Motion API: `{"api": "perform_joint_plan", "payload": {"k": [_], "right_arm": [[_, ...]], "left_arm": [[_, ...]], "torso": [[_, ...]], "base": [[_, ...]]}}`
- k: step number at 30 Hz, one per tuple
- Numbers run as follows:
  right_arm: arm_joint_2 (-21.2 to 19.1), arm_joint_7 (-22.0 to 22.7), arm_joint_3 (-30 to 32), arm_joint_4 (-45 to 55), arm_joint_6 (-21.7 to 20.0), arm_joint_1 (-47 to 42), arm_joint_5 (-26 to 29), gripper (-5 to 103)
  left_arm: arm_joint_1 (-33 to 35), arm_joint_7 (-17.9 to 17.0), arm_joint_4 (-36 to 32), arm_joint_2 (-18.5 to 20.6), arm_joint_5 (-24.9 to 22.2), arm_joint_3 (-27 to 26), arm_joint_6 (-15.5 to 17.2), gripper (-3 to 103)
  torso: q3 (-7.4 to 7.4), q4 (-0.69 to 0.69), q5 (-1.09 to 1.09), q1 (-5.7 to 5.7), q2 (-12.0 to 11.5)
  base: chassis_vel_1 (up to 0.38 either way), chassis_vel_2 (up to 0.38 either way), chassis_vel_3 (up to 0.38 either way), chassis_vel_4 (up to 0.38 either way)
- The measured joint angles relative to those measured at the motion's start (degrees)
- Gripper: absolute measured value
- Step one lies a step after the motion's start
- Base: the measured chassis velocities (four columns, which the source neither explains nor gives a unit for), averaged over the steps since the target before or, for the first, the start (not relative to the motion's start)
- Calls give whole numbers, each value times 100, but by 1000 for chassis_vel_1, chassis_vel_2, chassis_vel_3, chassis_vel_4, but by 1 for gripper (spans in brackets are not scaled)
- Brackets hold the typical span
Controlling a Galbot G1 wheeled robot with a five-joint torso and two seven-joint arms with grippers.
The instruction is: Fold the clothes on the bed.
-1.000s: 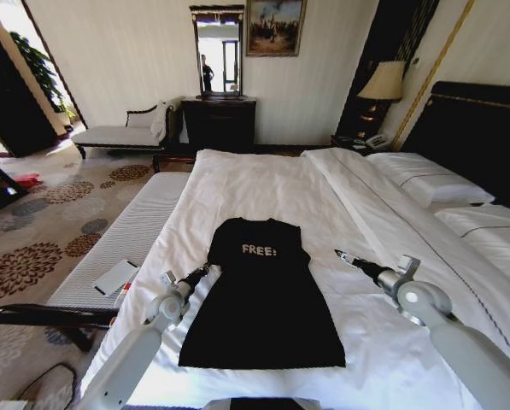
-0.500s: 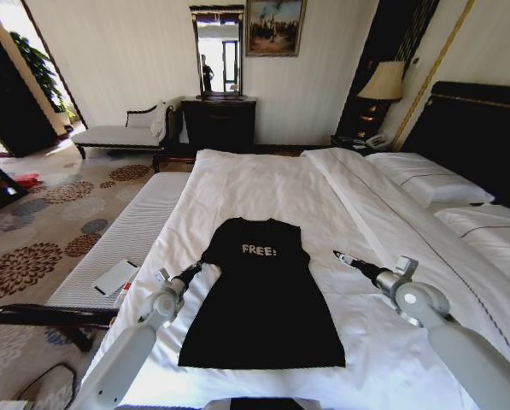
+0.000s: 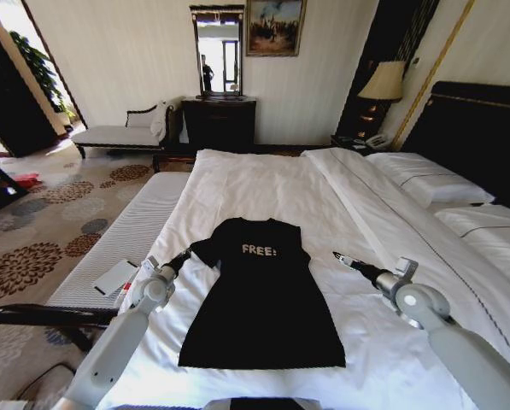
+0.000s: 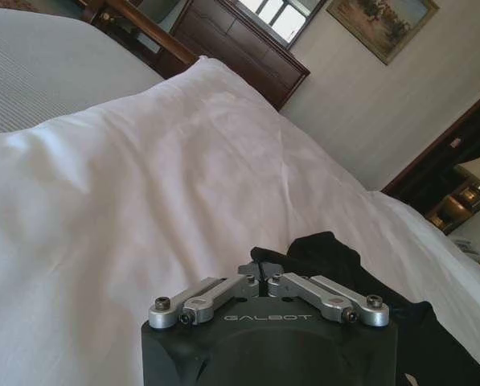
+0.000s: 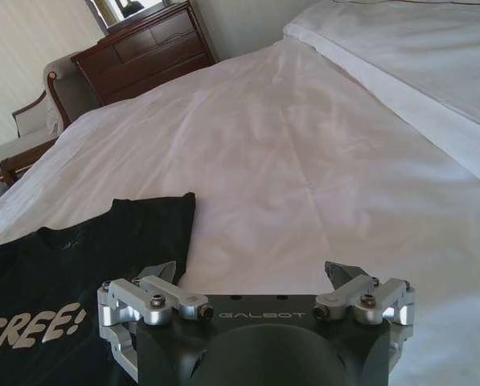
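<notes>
The black T-shirt (image 3: 263, 295) lies flat, chest lettering up, near the foot of the white bed (image 3: 263, 179), its left sleeve pulled out sideways to a point pinched between the closed jaws of the left gripper (image 3: 184, 253). The right gripper (image 3: 337, 255) hovers over bare sheet just beside the shirt's other shoulder, its jaws spread apart and holding nothing

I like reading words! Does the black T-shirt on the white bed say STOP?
No, the black short-sleeved T-shirt lying on the white bed shows white letters spelling FREE across its chest.
</notes>
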Motion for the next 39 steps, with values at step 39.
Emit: {"api": "perform_joint_plan", "payload": {"k": [39], "right_arm": [[-68, 2, -160, -165, -2, 119, -21, 100]], "left_arm": [[-591, 39, 800, 37, -218, -69, -88, 0]], "torso": [[0, 0, 0, 0, 0]], "base": [[0, 0, 0, 0]]}}
